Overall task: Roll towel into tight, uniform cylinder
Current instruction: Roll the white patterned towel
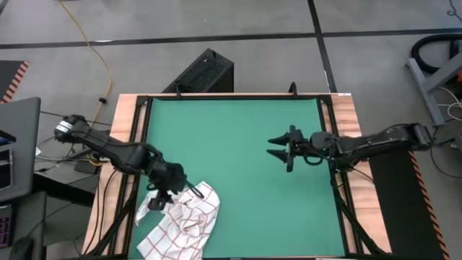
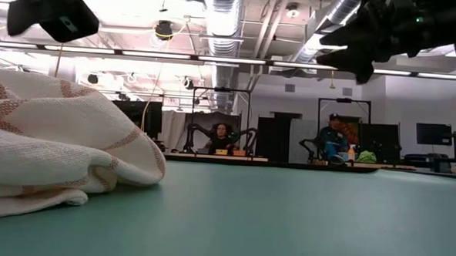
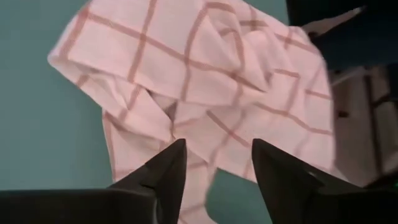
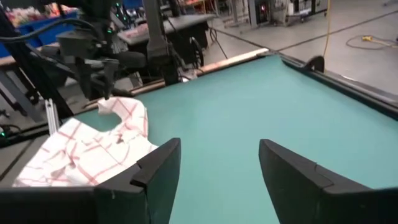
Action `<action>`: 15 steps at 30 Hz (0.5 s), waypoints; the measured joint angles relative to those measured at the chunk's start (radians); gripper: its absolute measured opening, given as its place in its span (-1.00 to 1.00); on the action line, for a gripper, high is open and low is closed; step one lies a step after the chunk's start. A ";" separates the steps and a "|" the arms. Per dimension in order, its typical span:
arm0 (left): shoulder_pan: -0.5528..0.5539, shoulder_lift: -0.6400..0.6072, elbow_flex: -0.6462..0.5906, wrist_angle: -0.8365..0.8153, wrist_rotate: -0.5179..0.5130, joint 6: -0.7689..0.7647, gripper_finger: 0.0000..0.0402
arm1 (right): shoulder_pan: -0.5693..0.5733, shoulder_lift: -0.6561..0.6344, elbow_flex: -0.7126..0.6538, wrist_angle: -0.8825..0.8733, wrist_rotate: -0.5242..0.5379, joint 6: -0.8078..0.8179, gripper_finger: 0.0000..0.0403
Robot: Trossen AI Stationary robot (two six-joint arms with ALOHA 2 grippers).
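The towel point(image 1: 180, 222) is lying crumpled at the green mat's point(image 1: 238, 144) near-left corner, partly overhanging the edge. The left gripper point(image 1: 154, 203) is hovering above it, jaws open, holding nothing. The right gripper point(image 1: 278, 147) is waiting open near the right edge. Risk: rolling it unflattened would likely produce an uneven cylinder; the overhang may slide off.

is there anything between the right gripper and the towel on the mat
Nothing visible. The right gripper hangs open over the mat's right side, and only bare green mat lies between it and the crumpled towel, where the left gripper hangs open.
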 joint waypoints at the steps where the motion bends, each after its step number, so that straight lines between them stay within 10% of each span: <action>1: -0.016 0.015 0.000 0.012 -0.024 0.002 -0.11 | 0.000 0.008 0.000 0.001 0.000 0.000 0.21; 10: -0.176 0.102 -0.001 0.089 -0.357 0.044 -0.09 | 0.000 0.051 0.000 0.008 -0.001 0.003 0.21; 15: -0.225 0.097 -0.105 0.251 -0.369 -0.014 -0.09 | -0.002 0.050 0.000 0.010 -0.001 0.002 0.21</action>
